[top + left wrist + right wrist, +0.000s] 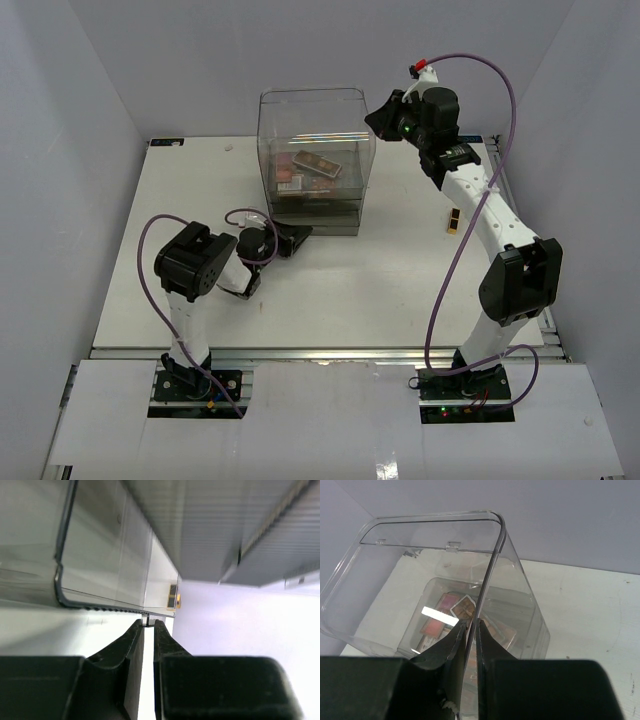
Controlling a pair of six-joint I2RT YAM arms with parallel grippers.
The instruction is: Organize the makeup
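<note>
**A:** Starting at the left of the overhead view, the left gripper (303, 232) lies low over the table (180, 190). Its tips are at the bottom front edge of the clear box (315, 200). The jaws are pinched together, and the left wrist view suggests a small tab (146, 620) on that edge sits between them.

**B:** Likely a drawer pull. I'd draw it straight back, level with the table. Any lift or twist could tip or drag the box.

**A:** In the middle of the frame, the palettes (315, 165) lie inside the box, in its open top section. At upper right, the right gripper (375, 115) is clamped on the edge of the raised lid (310, 100).

**B:** That grip should simply hold firm, steadying the box and keeping the lid up. Is anything loose?

**A:** One small gold item (455, 222) lies on the table at centre right, well apart from the box.

**B:** What do the wrist views add?

**A:** The right wrist view looks down through the lid. It shows pink and brown palettes lying flat in a jumble, and the thin plastic edge running between the fingers (454, 642). The overhead view cannot show that contact. The left wrist view shows the pinch at the box's lower rim and the gold item beyond it, but no palettes. Only the overhead view shows both arms together.
</note>
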